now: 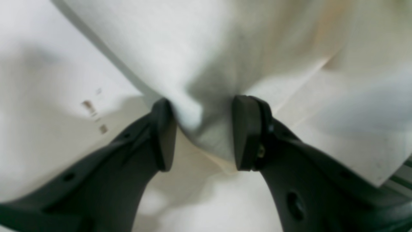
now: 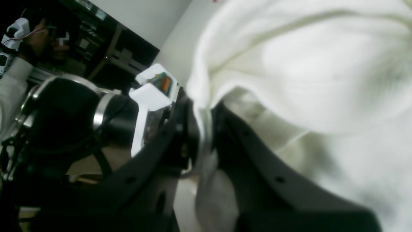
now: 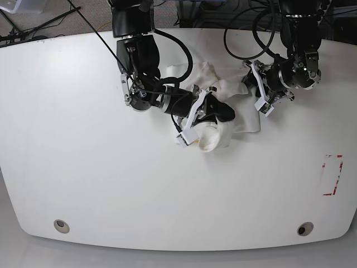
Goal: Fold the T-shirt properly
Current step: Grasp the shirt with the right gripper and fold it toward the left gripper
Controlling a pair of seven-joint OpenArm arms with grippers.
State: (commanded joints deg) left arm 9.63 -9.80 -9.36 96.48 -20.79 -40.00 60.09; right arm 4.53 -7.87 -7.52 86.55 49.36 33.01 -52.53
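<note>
The white T-shirt [image 3: 214,137] lies bunched up at the back middle of the table [image 3: 83,145]; a bit of orange print shows at the near edge. In the base view my right gripper [image 3: 217,118] is down in the bunch's near side. The right wrist view shows that gripper [image 2: 203,126] shut on a thin fold of the T-shirt [image 2: 305,80], which drapes over to the right. My left gripper [image 3: 252,85] sits at the bunch's far right corner. Seen from the left wrist, its fingers [image 1: 202,129] press on a thick fold of the T-shirt [image 1: 193,48] from both sides, with creases running out from the pinch.
A red-marked rectangle [image 3: 333,175] is on the table at the right. Two round holes [image 3: 61,225] [image 3: 304,228] lie near the front edge. Cables [image 3: 240,33] hang behind the arms. A person [image 2: 42,38] and shelving show beyond the table in the right wrist view.
</note>
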